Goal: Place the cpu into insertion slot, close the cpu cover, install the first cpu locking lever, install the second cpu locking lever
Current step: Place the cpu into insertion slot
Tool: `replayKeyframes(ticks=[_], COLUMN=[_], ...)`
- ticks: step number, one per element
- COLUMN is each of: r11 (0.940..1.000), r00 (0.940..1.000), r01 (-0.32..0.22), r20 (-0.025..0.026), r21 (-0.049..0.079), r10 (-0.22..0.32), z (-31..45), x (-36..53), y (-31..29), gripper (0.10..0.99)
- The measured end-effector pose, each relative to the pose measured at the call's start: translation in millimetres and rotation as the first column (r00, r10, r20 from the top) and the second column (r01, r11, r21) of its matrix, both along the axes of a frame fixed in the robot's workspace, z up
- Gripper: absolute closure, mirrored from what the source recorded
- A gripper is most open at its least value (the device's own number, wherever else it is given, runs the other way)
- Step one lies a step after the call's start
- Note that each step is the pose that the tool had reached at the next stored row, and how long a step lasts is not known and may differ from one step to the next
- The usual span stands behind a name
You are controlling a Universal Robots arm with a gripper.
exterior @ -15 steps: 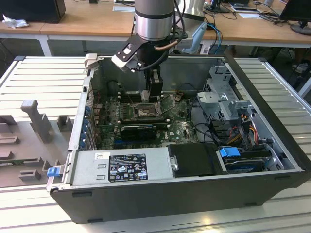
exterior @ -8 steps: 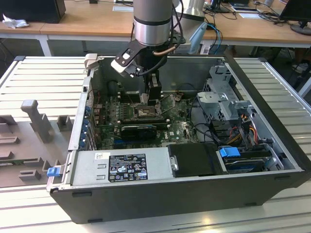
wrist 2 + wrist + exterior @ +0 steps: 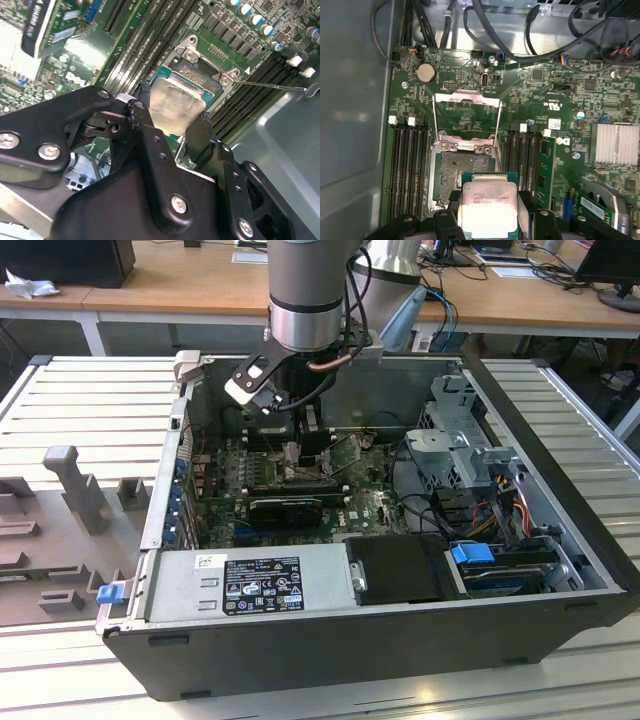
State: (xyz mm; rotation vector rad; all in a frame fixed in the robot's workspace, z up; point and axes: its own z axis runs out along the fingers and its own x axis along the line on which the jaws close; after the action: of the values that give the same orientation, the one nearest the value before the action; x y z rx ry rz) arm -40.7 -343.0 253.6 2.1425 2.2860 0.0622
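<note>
Step in hand: seating the cpu (image 3: 487, 207) in the insertion slot (image 3: 451, 175). The chip hangs over one edge of the slot and is not yet in it.
Doing it well: I judge it wants keeping level, squared to the silver rim and lowered straight. It should never be slid across the contact field, and the raised cover should be left out of its path.
Surface (image 3: 585, 440): ribbed grey metal slats.
Case (image 3: 400, 650): open black steel box, mid-surface in the exterior view.
Board (image 3: 545, 90): glossy green and densely studded, with long black memory slots on either side of the socket.
cpu cover (image 3: 467, 99): thin silver frame with a cut-out centre, swung up on the slot's side away from the chip.
End effector (image 3: 172, 117): matte black fingers pinching the cpu by two opposite edges.
cpu shape: flat square, dull silver lid on a green rim.
</note>
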Motion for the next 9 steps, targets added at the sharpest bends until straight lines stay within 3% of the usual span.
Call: replayKeyframes(ticks=[9], r11=[0.9997], r00=[0.9997], r01=[0.023], r20=[-0.0004], r21=[0.0], r10=[-0.023], z=[-7.8], x=[0.0], y=[10.6], gripper=[0.557])
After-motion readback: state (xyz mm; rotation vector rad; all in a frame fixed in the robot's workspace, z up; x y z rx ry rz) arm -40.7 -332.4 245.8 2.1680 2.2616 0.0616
